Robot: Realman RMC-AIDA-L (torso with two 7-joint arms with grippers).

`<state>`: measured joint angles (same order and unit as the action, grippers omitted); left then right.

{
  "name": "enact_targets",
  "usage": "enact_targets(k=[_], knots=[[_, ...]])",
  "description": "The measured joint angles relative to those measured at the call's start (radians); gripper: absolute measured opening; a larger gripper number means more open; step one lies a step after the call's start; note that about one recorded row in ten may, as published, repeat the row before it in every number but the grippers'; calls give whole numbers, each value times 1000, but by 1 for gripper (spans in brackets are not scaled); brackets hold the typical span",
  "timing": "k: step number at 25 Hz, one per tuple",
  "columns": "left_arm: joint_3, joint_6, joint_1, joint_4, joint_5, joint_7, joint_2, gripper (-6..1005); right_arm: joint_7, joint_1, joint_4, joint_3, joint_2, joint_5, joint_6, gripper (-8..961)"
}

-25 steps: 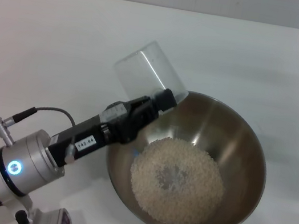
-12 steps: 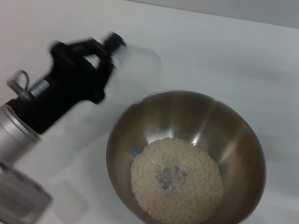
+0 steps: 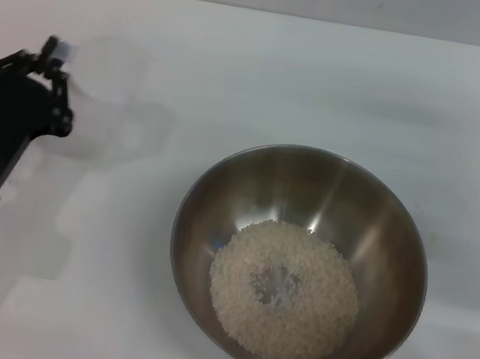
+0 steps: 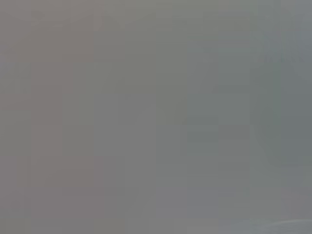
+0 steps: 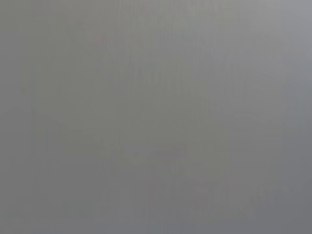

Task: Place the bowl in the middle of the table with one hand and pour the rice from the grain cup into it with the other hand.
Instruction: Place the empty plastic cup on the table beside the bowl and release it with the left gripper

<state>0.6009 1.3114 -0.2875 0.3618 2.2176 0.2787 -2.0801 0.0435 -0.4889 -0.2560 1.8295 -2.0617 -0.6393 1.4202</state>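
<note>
White surface (image 3: 333, 75) is carrying the bowl (image 3: 397, 235) near its middle, the rice (image 3: 284, 290) heaped inside: pouring looks finished. I am pinching the grain cup (image 3: 110, 73) in my left claw (image 3: 51, 63), well apart; setting it down remains. Nothing is obstructing.

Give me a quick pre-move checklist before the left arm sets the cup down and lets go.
1. Rice in the bowl: ok, a pale heap lies in the bottom.
2. Bowl upright on the table: ok.
3. Spilled grains around the bowl: ok, none visible.
4. Grain cup clear of the bowl: ok, it is off to the left at the left gripper.
5. Cup resting on the table: not yet, it is still held in the air.
6. Left gripper's grasp on the cup: ok, closed on it.
7. Right gripper: cannot tell, not in view.
</note>
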Motion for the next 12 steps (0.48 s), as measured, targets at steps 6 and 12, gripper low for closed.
enact_targets(k=[6, 12], knots=[[3, -142, -19, -3, -91, -115, 0, 32, -8, 3, 0, 0, -5, -4, 9, 546], [14, -203, -31, -7, -95, -125, 0, 32, -27, 7, 0, 0, -8, -5, 21, 546]])
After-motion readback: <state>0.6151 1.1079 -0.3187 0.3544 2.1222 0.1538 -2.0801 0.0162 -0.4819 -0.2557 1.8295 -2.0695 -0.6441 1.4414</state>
